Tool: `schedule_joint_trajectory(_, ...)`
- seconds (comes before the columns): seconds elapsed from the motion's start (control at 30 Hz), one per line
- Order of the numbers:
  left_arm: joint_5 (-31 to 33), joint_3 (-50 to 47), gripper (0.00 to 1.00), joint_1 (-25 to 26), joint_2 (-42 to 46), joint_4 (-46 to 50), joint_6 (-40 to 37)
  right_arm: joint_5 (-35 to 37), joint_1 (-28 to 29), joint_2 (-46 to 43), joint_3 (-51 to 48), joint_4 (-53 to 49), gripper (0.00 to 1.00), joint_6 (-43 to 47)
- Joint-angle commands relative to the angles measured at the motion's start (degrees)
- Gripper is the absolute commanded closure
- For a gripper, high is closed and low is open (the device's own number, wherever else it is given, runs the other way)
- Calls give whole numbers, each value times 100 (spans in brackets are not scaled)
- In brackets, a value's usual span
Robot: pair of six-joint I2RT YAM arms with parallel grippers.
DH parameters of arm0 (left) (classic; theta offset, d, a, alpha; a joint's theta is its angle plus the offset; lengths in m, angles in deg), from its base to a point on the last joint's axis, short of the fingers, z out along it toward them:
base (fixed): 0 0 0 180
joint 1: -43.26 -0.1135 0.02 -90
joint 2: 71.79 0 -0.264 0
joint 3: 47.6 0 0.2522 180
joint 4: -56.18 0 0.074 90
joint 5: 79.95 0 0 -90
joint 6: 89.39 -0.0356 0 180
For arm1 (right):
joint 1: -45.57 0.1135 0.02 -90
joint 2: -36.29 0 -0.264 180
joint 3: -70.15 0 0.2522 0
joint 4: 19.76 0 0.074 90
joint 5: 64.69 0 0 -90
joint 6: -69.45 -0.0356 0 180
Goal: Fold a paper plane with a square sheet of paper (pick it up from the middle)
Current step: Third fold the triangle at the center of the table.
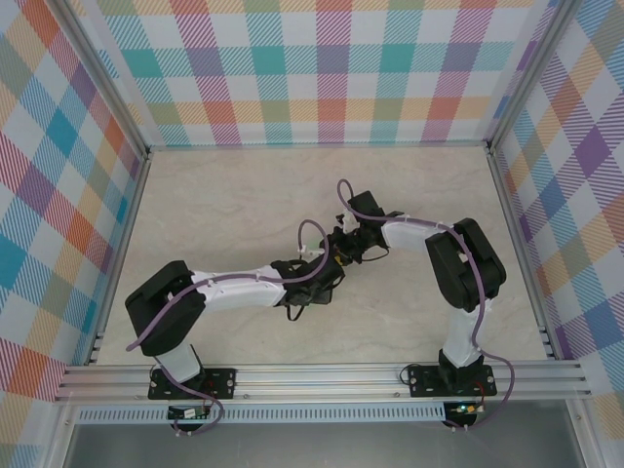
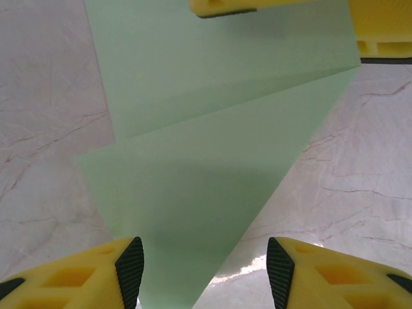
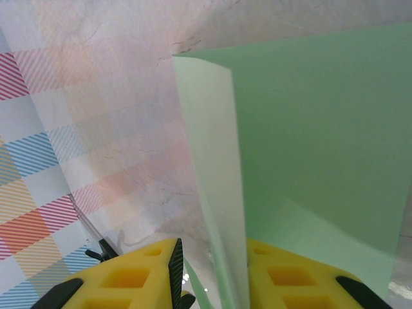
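At near edge of worktop (image 1: 224, 205), overhead view: both arm bases, arms converging mid-worktop, wrists close together. Left wrist view, closer in: left end effector (image 2: 205, 270) fingers well apart, partly folded square sheet of paper (image 2: 212, 161) tapering down between them, diagonal crease visible. Right wrist view: sheet's folded edge stands between right end effector (image 3: 212, 270) fingers with narrow gap; clamped or loose, cannot tell.

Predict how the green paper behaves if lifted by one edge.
The paper looks thin, so probably floppy and light. Its folded flap stands upright, so creases likely stiffen it. On the glossy tabletop it may slide when nudged.
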Motion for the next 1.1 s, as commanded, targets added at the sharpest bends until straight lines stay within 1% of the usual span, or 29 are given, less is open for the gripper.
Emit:
schedule_joint_trajectory(0.0,417,106,45,140,-108,201,156,-172,-29,-214,158,-117,71,80)
schedule_joint_trajectory(0.17,476,35,47,188,-228,165,331,-165,-28,-246,171,-139,71,89)
schedule_joint_trajectory(0.37,502,-30,55,204,-272,76,417,-151,-29,-229,167,-167,71,80)
schedule_joint_trajectory(0.67,540,-64,64,213,-338,55,418,-118,-29,-185,220,-239,71,97)
schedule_joint_trajectory(0.77,548,-62,65,214,-331,57,410,-118,-29,-168,233,-243,71,103)
schedule_joint_trajectory(1.07,548,-118,73,217,-272,-21,360,-46,-34,-159,256,-330,71,125)
